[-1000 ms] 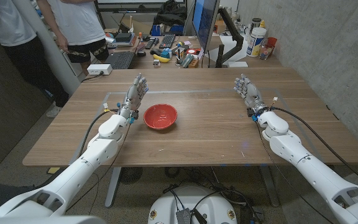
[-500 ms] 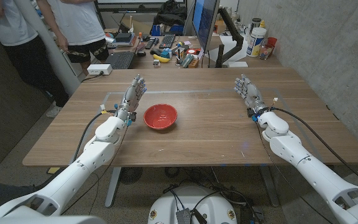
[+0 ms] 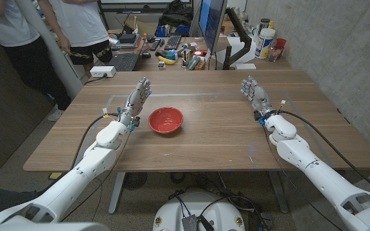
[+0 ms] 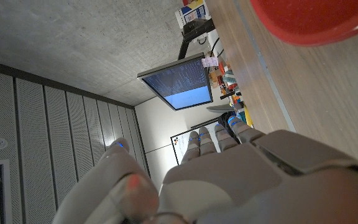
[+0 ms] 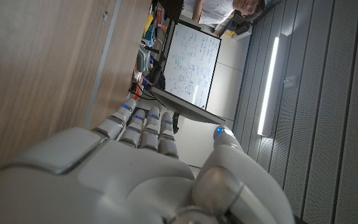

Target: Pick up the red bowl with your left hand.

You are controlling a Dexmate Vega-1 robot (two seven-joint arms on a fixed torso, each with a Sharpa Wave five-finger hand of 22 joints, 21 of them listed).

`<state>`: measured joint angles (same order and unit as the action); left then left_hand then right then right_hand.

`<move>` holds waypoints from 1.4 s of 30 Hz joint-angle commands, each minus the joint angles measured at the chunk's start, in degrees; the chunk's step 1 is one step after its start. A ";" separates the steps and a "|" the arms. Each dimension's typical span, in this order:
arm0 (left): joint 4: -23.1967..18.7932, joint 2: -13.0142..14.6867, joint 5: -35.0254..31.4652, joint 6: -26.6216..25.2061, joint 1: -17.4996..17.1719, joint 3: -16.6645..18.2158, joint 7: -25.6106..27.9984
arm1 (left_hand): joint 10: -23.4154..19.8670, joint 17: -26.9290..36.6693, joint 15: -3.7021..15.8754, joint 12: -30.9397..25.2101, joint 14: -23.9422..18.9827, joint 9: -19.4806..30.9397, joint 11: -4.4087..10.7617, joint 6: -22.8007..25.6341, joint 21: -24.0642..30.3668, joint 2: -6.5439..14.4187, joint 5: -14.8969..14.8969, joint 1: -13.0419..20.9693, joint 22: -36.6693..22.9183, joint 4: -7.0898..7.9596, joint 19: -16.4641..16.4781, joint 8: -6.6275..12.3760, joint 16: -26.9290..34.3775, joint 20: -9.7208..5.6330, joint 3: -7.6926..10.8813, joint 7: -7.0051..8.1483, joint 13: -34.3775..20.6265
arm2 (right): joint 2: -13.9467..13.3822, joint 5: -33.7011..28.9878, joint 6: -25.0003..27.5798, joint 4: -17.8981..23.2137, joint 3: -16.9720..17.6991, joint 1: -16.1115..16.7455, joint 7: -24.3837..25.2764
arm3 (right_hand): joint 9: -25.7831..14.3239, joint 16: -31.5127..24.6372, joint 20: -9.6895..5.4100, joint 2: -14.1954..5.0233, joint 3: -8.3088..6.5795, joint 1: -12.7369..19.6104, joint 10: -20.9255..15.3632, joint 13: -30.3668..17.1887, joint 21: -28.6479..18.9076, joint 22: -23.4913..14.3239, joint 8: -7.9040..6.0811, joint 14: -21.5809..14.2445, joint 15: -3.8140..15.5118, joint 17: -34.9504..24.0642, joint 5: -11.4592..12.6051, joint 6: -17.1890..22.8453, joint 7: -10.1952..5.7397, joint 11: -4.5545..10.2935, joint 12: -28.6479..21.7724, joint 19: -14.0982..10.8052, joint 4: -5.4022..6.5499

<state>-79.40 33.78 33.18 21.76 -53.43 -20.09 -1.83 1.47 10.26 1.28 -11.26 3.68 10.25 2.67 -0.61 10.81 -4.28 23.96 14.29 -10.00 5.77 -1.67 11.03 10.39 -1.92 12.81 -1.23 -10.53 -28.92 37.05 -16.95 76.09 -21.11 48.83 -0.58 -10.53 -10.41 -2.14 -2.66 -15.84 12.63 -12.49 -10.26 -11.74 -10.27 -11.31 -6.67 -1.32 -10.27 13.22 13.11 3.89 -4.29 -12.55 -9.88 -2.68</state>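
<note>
Head view: sitting upright on the wooden table (image 3: 204,138), left of centre, the red bowl (image 3: 166,120), rim up and nothing inside it. Just beside the bowl on its left, apart from it, hovering with fingers (image 3: 143,86) stretched out and spread, grasping nothing, the left hand (image 3: 136,99). Well apart on the far right side of the table, reaching forward with fingers likewise extended and released, holding nothing, the right hand (image 3: 255,94). Trailing back along each forearm, black cables. Beyond the far edge of the table, a cluttered desk (image 3: 172,51) carrying a keyboard (image 3: 124,61) and a monitor (image 3: 212,25); standing at the upper left, two people (image 3: 40,32) seen partly. Left wrist view: looking along the palm of the left hand (image 4: 241,180), fingers (image 4: 219,134) lying straight and side by side, closing on nothing; showing as a red curved edge at the corner of the picture, resting on the table (image 4: 316,99), the red bowl (image 4: 312,22), clear of the fingertips; hanging beyond, the monitor (image 4: 179,81) with a lit blue screen. Right wrist view: looking along the palm of the right hand (image 5: 135,174), fingers (image 5: 145,124) straight and together, thumb standing apart, grasping nothing, beside bare wooden table (image 5: 42,68); standing beyond, a whiteboard (image 5: 194,62) with writing, and a person at the picture's edge.
</note>
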 commanded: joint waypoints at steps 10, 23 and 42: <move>-4.25 2.33 -4.22 1.58 -3.04 -0.05 2.80 | -0.26 0.11 -0.10 -0.37 -0.34 0.35 0.30 0.25 0.38 0.00 0.17 0.93 -0.17 -0.39 -0.50 0.31 0.37 -2.96 -0.14 -0.36 -0.24 | 1.66 -0.06 -1.85 -4.88 -0.37 -2.85 -1.95 | -0.18 -0.31 0.08 -0.12 -0.18 0.24 -0.88 -0.25 -0.06 -0.26 -0.14 -0.58 0.00 -0.10 0.28 0.69 0.13 -0.06 0.00 -0.69 -0.28; -6.73 3.83 -5.91 2.26 -5.76 0.72 4.38 | -0.39 0.11 -0.19 -0.40 -0.52 0.36 0.24 0.61 0.41 0.09 0.15 1.31 -0.17 -0.55 -0.48 0.43 0.40 -2.84 -0.24 -0.39 -0.25 | 2.23 -0.24 -2.21 -4.80 -0.47 -3.26 -1.59 | -0.19 -0.31 0.09 -0.16 -0.14 0.24 -0.90 -0.26 -0.05 -0.26 -0.14 -0.68 0.06 -0.10 0.28 0.86 0.10 -0.02 0.06 -0.78 -0.34; -11.77 6.48 -8.31 2.95 -9.65 1.98 5.47 | -0.60 0.10 -0.19 -0.43 -0.80 0.37 0.52 0.75 0.42 0.17 0.14 2.01 -0.16 -0.89 -0.52 0.44 0.43 -2.74 -0.37 -0.35 -0.26 | 1.42 0.03 -2.14 -3.04 -0.17 -2.27 -1.79 | -0.20 -0.26 0.18 -0.21 -0.07 0.21 -1.05 -0.26 0.01 -0.26 -0.11 -0.70 -0.01 -0.11 0.28 1.04 0.12 -0.17 0.10 -0.79 -0.41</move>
<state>-88.66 38.97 25.72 24.17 -60.92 -18.88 3.27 1.16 10.25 1.14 -11.47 3.12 10.54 2.98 -0.31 11.04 -4.21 23.96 15.72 -9.99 5.28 -1.67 11.25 10.38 -1.92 12.32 -1.54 -10.52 -26.83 36.93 -19.19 72.00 -21.55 45.95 -2.19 -10.53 -10.41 -1.84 -2.66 -15.84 12.63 -13.00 -10.25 -11.74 -10.26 -11.31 -6.98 -1.01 -10.26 13.22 13.63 3.98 -4.41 -12.54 -10.18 -2.68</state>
